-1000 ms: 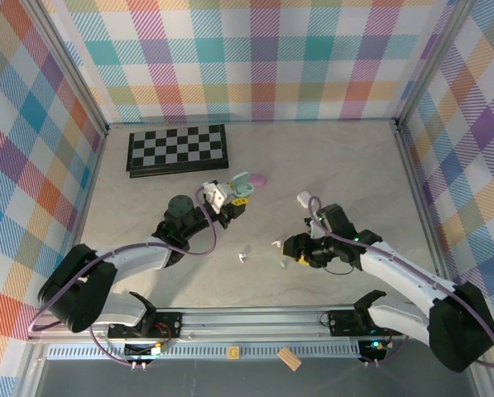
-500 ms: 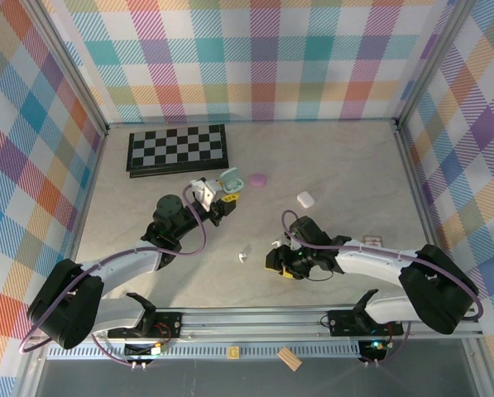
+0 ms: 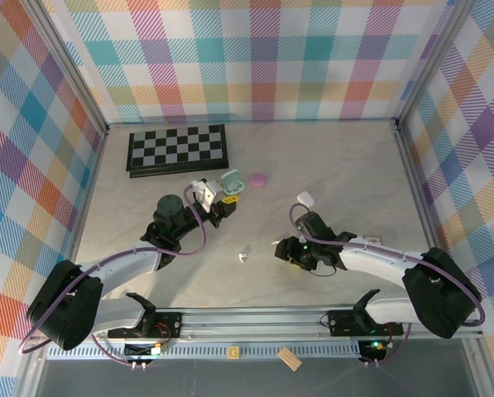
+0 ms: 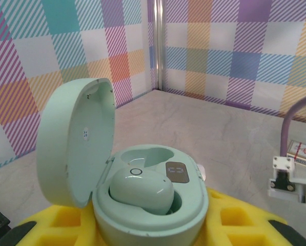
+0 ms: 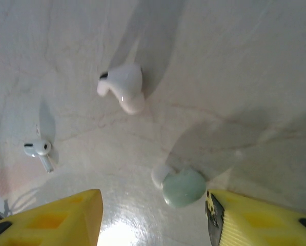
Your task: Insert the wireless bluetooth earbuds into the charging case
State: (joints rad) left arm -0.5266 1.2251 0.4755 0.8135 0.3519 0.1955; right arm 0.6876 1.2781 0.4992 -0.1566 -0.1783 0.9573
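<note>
Top view: left gripper [image 3: 227, 188] is clamped on the open mint charging case [image 3: 231, 177], right gripper [image 3: 285, 251] is down low. Left wrist: one mint earbud [image 4: 141, 192] is seated inside. Right wrist: fingers [image 5: 55, 215] are spread wide and empty, with a loose mint earbud [image 5: 183, 188] lying between them.

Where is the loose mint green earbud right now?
In the right wrist view, the mint green earbud lies on the table between the yellow fingers of the open right gripper, with a white earbud just beyond it.
</note>
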